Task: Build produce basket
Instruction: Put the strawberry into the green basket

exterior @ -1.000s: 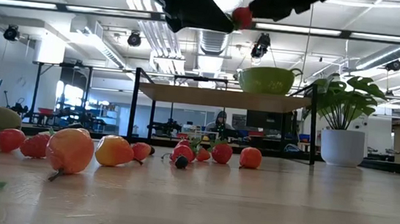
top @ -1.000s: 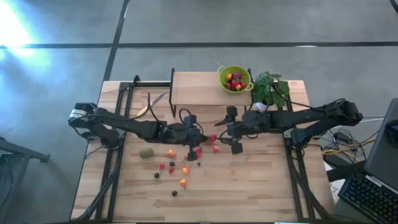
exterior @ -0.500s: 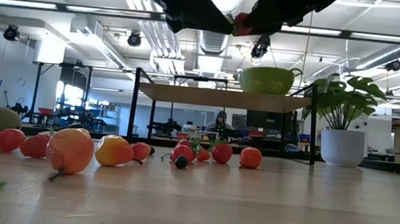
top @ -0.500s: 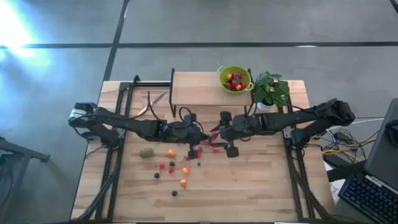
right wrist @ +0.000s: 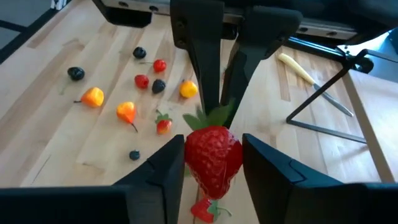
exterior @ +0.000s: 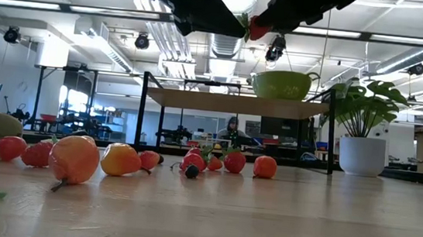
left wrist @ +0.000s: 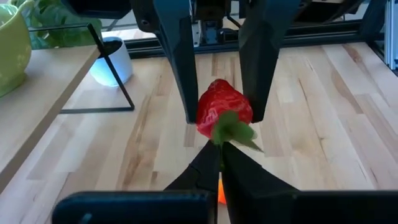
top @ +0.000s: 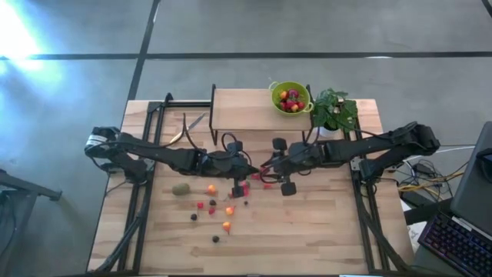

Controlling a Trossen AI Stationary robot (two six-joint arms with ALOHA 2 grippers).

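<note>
The two grippers meet tip to tip above the middle of the light wooden slatted table (top: 307,223), both on one red, dimpled, plastic-looking strawberry (left wrist: 222,112) with a green leafy cap.

The left gripper (left wrist: 219,163), reaching in from 9 o'clock in the high view, is clenched; its closed tips pinch the green cap. The right gripper (right wrist: 213,158), reaching in from 3 o'clock, has one dark finger on each flank of the red body and touches it on both sides; whether that grasp is firm cannot be told.

The strawberry hangs clear of the table. Its long axis lies along the line between the two grippers: cap toward the left gripper, red tip toward the right gripper.

On the table below, from about 6 to 8 o'clock of the grippers, lie loose small red, orange and dark round fruits (top: 228,210), with a brownish-green oval fruit (top: 181,188) farther out at 8 o'clock.

At 1 o'clock, a round lime-green bowl-shaped colander (top: 290,97) holding red fruits stands on a raised wooden shelf with black metal legs (top: 240,109). A green leafy plant in a white pot (top: 333,110) stands just beside it. A yellow-handled knife (top: 183,131) lies at 10 o'clock.

The floor around is grey concrete. Behind the table is a large workshop hall with ceiling strip lights.
</note>
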